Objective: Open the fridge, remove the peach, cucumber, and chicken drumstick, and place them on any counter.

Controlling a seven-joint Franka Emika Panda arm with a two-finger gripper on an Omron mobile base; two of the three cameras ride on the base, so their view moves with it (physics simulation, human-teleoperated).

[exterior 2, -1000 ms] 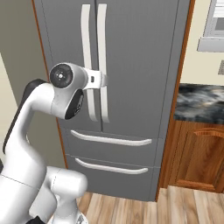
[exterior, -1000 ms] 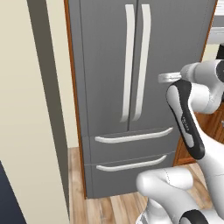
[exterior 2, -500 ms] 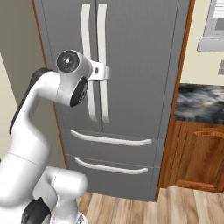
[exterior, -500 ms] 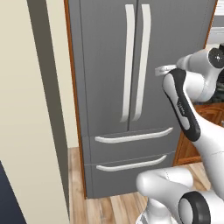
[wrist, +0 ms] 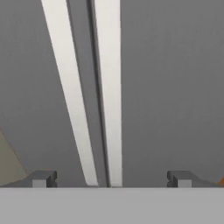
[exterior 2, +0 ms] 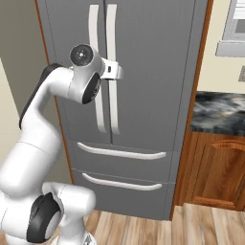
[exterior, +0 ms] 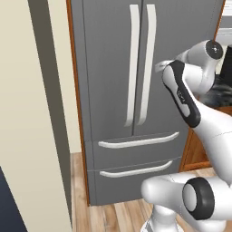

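Note:
The fridge (exterior: 108, 68) stands shut, its two long pale handles (exterior: 139, 68) side by side at the centre seam. My gripper (wrist: 111, 179) is open and faces the doors from close by, with both handles (wrist: 89, 87) between its dark fingertips (wrist: 41, 178) and touching neither. In the right base view my hand (exterior 2: 114, 72) sits just in front of the right-door handle (exterior 2: 112, 28), at upper door height. The peach, the cucumber and the chicken drumstick are hidden behind the shut doors.
Two shut drawers (exterior: 136, 141) with curved handles lie under the doors. A marbled counter (exterior 2: 220, 112) on brown cabinets (exterior 2: 215, 167) adjoins the fridge (exterior 2: 153, 72) on the right. A beige wall (exterior: 31, 113) stands close on the left. Wooden floor runs in front.
My arm has lifted and reached in toward the fridge, so the hand sits higher and closer to the handles. The doors stay shut and the jaws stay wide.

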